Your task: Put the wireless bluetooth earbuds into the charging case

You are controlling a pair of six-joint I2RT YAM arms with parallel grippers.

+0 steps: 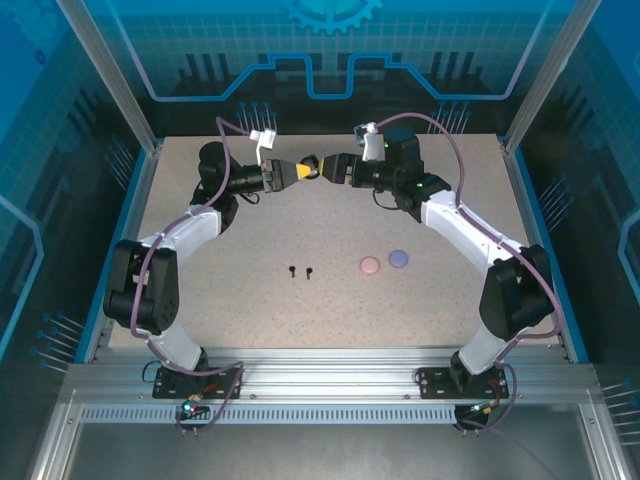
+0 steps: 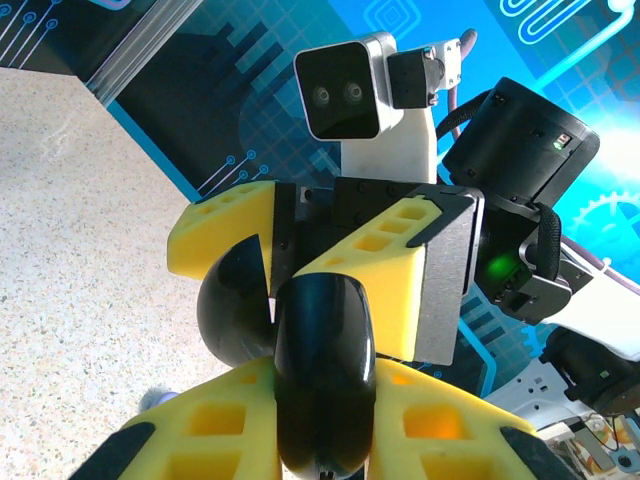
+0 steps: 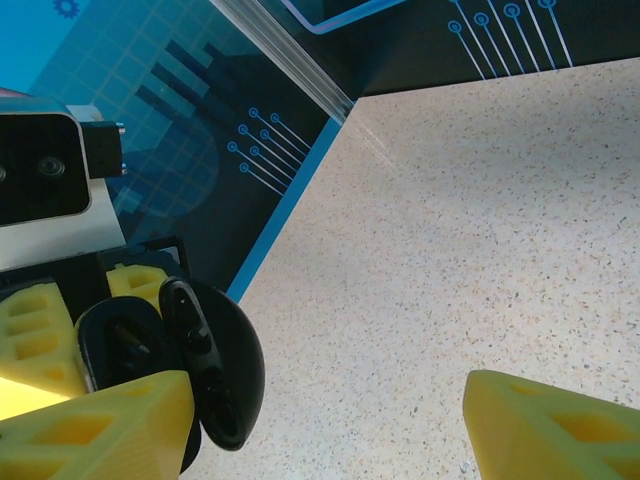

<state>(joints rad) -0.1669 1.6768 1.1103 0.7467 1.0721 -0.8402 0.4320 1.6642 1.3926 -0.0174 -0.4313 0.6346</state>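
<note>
The two black earbuds (image 1: 291, 272) are lying loose on the surface (image 1: 230, 300), just left of centre in the overhead view. They are well apart from the black case (image 2: 325, 380), which is being held open in the air at the upper middle of that view. The left hand (image 2: 320, 435) is clamping the case, while the right hand (image 3: 325, 420) is standing with its jaws wide, one finger beside the lid, gripping nothing. In my judgement, doing this well means easing the lid fully back without twisting the case in the left hand's grip. A pink disc (image 1: 370, 265) and a lilac disc (image 1: 399, 258) are sitting right of centre.
</note>
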